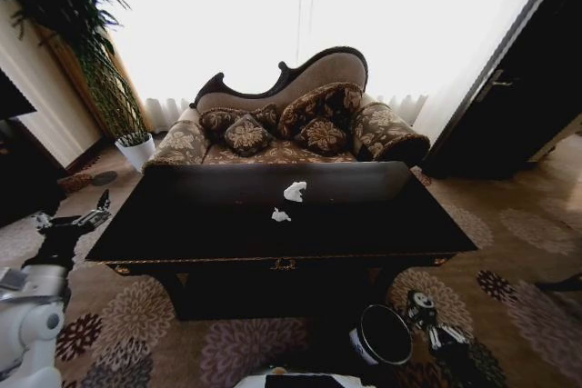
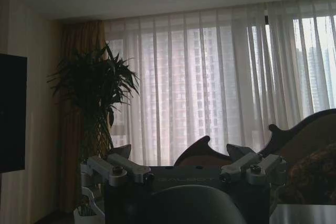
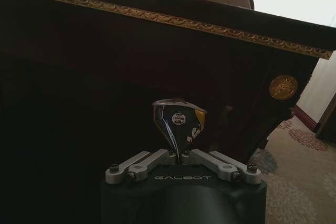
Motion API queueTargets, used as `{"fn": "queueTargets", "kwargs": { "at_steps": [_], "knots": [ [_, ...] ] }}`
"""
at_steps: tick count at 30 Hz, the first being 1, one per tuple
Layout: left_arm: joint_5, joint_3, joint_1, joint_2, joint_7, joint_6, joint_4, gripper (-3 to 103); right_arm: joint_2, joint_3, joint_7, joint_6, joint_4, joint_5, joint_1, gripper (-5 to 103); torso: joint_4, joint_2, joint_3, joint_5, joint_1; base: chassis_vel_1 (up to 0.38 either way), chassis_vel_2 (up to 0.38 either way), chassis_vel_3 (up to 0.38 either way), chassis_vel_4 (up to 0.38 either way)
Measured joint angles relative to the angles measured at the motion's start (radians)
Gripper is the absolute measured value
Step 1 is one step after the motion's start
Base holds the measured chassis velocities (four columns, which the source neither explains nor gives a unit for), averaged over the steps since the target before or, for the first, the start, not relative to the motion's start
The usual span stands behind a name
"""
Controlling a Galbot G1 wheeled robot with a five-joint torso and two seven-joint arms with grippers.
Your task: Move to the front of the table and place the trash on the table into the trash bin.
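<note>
Two lumpy white paper bits (image 1: 294, 192) on glossy black table (image 1: 182, 224).

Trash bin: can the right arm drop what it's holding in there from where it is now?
Probably yes. The right gripper, shut on a small dark shiny object, sits low before the table, close beside the trash bin, whose open mouth looks unobstructed.

Two crumpled white paper bits, one larger (image 1: 295, 191) and one smaller (image 1: 280, 215), lie on one black table (image 1: 182, 224). One round black trash bin (image 1: 383, 336) stands on the carpet. One sofa (image 1: 273, 97) carries four patterned cushions. One potted plant (image 1: 136, 147) stands by.
</note>
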Motion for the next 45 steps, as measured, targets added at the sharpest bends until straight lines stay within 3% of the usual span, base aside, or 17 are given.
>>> {"fn": "queueTargets", "kwargs": {
  "at_steps": [8, 17, 21, 29, 35, 45],
  "knots": [
    [-0.005, -0.019, 0.026, -0.008, -0.003, 0.003, -0.040, 100, -0.023, -0.120, 0.035, -0.015, -0.157, -0.091, 0.147, 0, 0.0001, 0.000, 0.000, -0.0001, 0.000, 0.000, 0.000, 0.000, 0.000],
    [-0.021, -0.080, 0.084, 0.011, -0.012, 0.023, -0.095, 100, -0.036, -0.326, 0.120, -0.094, -0.375, -0.047, 0.380, 0, 0.0001, 0.000, 0.000, -0.0001, 0.000, 0.000, 0.000, 0.000, 0.000],
    [-0.021, -0.107, 0.130, -0.001, -0.015, 0.024, -0.136, 100, -0.028, -0.394, 0.131, -0.109, -0.467, -0.089, 0.509, 0, 0.0001, 0.000, 0.000, 0.0001, 0.000, 0.000, 0.000, 0.000, 0.000],
    [-0.025, -0.153, 0.189, -0.018, -0.016, 0.024, -0.174, 100, -0.026, -0.445, 0.167, -0.110, -0.650, -0.177, 0.653, 0, 0.0003, 0.000, 0.000, 0.0002, 0.000, 0.000, 0.000, 0.000, 0.000],
    [-0.027, -0.166, 0.215, -0.029, -0.018, 0.024, -0.190, 100, -0.071, -0.455, 0.172, -0.112, -0.800, -0.220, 0.727, 0, -0.0001, 0.000, 0.000, 0.0003, 0.000, 0.000, 0.000, 0.000, 0.000],
    [-0.021, -0.175, 0.246, -0.038, -0.022, 0.027, -0.225, 100, -0.101, -0.515, 0.222, -0.190, -0.992, -0.282, 0.871, 0, 0.0001, 0.000, 0.000, 0.0006, 0.000, 0.000, 0.000, 0.000, 0.000]
  ]
}}
